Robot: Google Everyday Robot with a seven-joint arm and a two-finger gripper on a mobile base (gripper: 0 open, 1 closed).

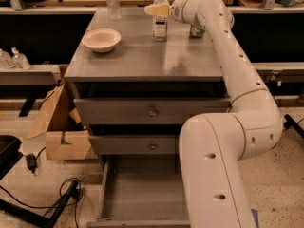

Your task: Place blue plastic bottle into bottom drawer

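The blue plastic bottle, clear with a white cap and a white label, stands upright at the back of the grey cabinet top. My gripper is at the bottle's upper body, reaching in from the right and overlapping it. The bottom drawer is pulled open below, showing a plain grey inside. My white arm covers the drawer's right part.
A white bowl sits at the top's left. A ribbed clear bottle stands at the back left. A green can is partly behind my arm. Two upper drawers are closed. A cardboard box and cables lie to the left.
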